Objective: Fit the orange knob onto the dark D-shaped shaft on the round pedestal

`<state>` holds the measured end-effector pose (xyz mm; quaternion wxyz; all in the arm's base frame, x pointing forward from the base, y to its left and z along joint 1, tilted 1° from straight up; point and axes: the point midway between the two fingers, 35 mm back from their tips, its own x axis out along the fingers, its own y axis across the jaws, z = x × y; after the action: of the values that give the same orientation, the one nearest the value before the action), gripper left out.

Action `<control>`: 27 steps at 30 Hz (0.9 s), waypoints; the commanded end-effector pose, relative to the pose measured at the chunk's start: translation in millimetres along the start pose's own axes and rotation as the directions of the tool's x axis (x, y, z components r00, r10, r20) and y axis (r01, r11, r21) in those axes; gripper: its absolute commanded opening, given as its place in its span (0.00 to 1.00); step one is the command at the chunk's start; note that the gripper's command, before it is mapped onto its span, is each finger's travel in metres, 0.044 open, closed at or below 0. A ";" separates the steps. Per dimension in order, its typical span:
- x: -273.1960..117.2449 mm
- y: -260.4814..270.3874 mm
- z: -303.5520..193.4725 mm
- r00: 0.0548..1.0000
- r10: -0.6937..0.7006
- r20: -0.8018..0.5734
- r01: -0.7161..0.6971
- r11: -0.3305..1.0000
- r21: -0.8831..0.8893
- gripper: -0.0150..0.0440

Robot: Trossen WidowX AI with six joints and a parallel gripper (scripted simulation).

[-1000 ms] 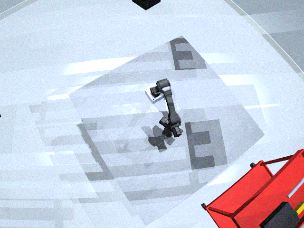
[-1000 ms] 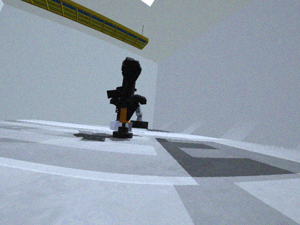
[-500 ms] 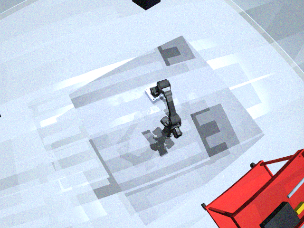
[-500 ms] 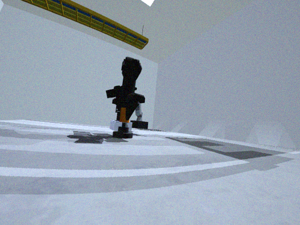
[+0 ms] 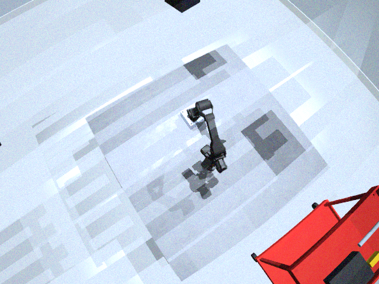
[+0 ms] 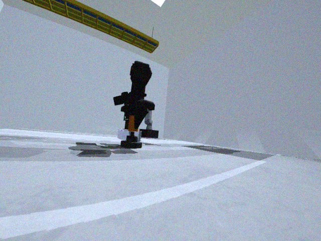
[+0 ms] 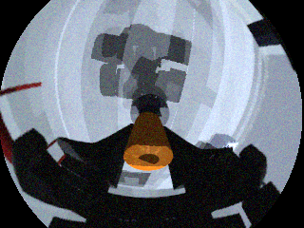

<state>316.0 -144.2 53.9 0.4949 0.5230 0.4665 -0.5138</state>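
The orange knob [image 6: 131, 122] [image 7: 148, 135] is upright between the fingers of my gripper [image 6: 133, 125] [image 7: 147, 127], which is shut on it. In the exterior view the knob's lower end is at the top of the dark shaft [image 6: 132, 133], with a short dark length showing between the knob and the round pedestal [image 6: 131, 144]. The knob is not down on the pedestal. In the wrist view the dark top of the pedestal [image 7: 149, 101] shows beyond the knob's far end. The flat sides of the hole and shaft are hidden. In the top view the arm hides the knob and pedestal.
The arm's base stands on a white plate [image 5: 185, 118] [image 6: 121, 133]. A red cart [image 5: 294, 238] is at lower right in the top view. A dark box [image 6: 153, 133] stands in the background, and a yellow beam [image 6: 111, 27] hangs high above. Shadows cross the floor.
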 end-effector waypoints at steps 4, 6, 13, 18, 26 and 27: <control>-0.6 -3.0 -1.1 1.000 0.002 0.000 -0.002 1.000 0.005 0.25; -1.4 -4.4 -1.5 1.000 0.002 0.000 -0.002 1.000 0.005 0.25; 2.0 -4.7 -1.3 1.000 0.002 0.000 -0.002 1.000 0.005 0.25; 2.4 -3.3 -0.7 1.000 0.002 0.000 -0.002 1.000 0.005 0.25; 1.3 -3.1 -0.7 1.000 0.002 0.000 -0.002 1.000 0.005 0.25; 0.2 -2.8 -0.6 1.000 0.002 0.000 -0.002 1.000 0.005 0.25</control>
<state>311.4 -142.4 51.4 0.4931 0.5226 0.4678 -0.5147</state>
